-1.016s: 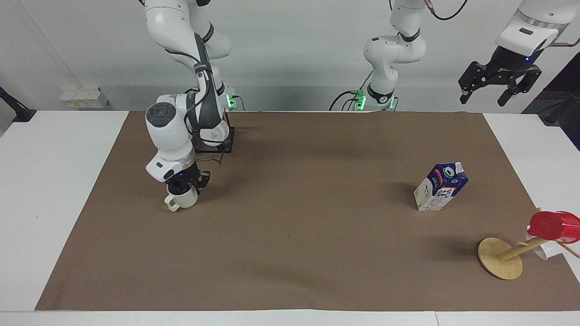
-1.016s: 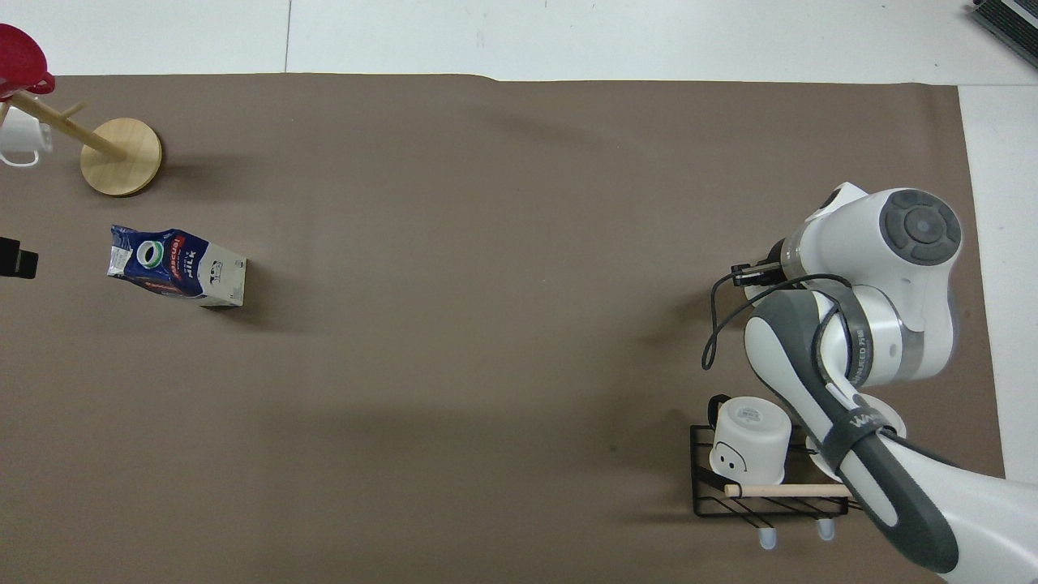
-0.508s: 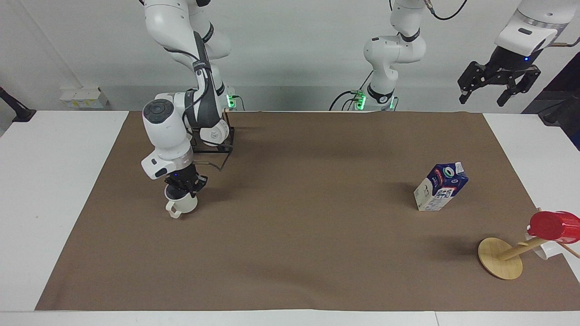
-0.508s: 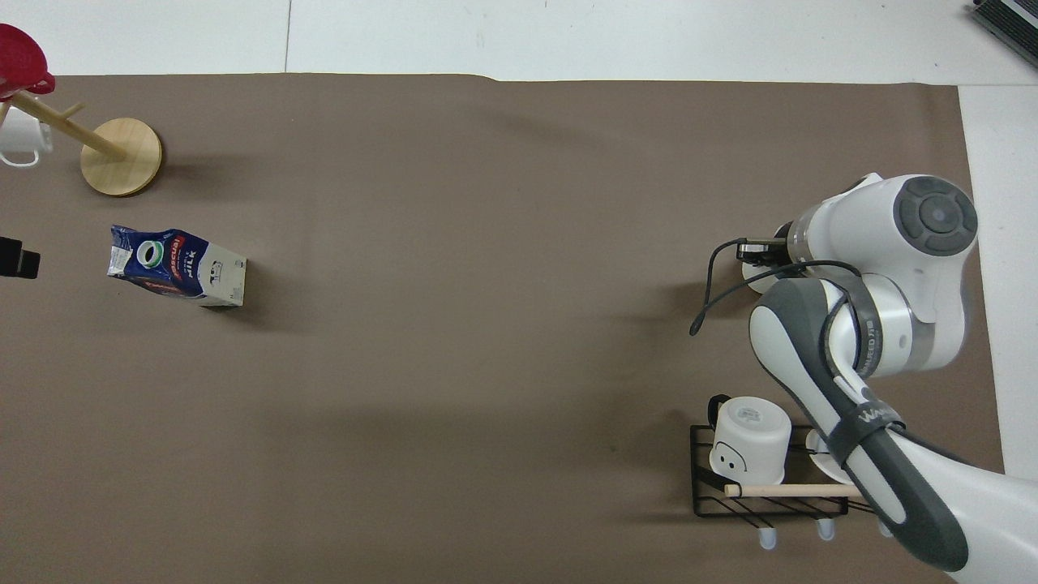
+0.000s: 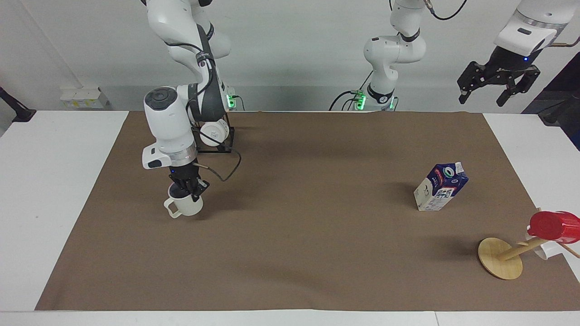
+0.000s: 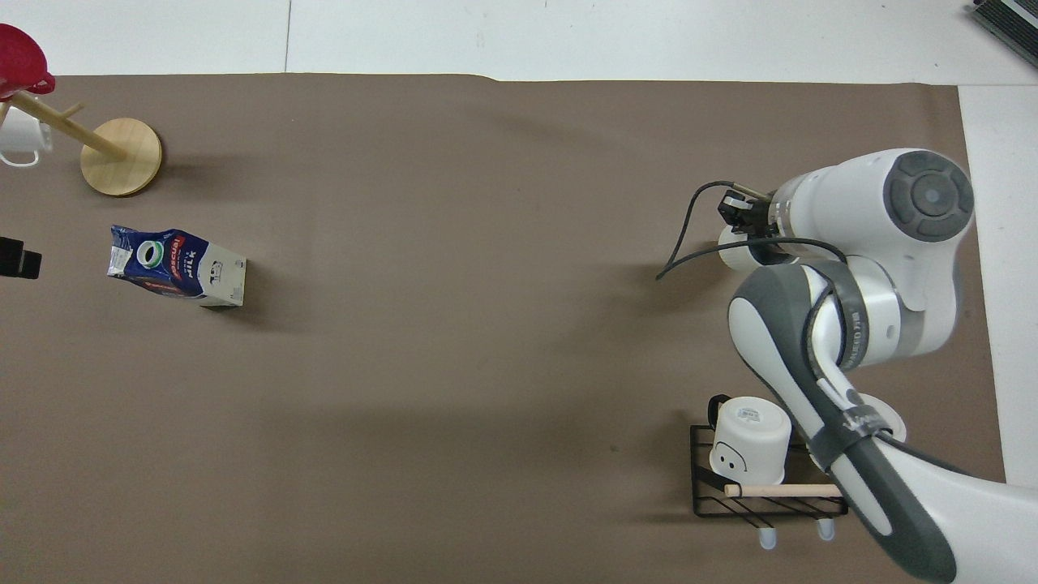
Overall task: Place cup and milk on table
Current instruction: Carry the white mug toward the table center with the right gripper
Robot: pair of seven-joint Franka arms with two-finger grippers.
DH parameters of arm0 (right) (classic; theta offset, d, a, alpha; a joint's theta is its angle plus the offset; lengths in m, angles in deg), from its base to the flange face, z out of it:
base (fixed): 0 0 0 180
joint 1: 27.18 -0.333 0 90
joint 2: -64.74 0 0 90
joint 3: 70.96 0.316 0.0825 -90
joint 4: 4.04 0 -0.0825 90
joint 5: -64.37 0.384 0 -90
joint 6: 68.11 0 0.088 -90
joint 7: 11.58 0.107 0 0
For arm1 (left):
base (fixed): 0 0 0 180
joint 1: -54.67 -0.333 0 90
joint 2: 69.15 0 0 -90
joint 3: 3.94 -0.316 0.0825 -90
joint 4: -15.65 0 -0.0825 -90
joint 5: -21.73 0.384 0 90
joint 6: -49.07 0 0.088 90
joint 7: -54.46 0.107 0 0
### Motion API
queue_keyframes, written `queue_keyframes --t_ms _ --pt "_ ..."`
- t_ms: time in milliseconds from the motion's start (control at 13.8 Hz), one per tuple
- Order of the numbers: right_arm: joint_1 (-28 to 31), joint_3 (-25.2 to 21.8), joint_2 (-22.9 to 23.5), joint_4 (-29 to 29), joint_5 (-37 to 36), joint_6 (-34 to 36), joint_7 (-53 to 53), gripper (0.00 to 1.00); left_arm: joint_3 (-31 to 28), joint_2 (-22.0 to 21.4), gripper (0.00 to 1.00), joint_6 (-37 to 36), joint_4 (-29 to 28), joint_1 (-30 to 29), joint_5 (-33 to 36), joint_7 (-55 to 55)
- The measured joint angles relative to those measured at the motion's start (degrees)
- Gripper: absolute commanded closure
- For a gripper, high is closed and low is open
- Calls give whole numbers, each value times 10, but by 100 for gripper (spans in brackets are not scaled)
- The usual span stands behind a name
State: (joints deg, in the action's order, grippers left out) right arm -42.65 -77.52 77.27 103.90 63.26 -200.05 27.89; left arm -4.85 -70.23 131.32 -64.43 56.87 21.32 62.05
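We had the right tool (image 5: 186, 190) clamped on the cream-beige ceramic mug (image 5: 185, 204) rim; we were carrying it along. Left tool (image 5: 494, 86) waited, apart.

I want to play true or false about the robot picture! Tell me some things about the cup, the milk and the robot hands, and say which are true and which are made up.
1. The right hand grips the cup by its rim. True.
2. The milk lies flat on its side. False: it stands on the table.
3. The left hand holds the milk. False: it is up in the air, open and holding nothing, while that arm waits.
4. A red cup hangs on the wooden mug stand. True.
5. The cup is upside down. False: its opening faces up, with one finger of the right hand inside.
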Motion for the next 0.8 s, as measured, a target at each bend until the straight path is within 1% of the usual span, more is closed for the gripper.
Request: queue_keyframes --t_ms 435,798 --pt "-104 2 18 -41 0 32 172 100 0 0 0 -1 -1 0 0 0" --pt "-174 2 42 -53 -1 33 255 100 0 0 0 -5 -1 0 0 0"
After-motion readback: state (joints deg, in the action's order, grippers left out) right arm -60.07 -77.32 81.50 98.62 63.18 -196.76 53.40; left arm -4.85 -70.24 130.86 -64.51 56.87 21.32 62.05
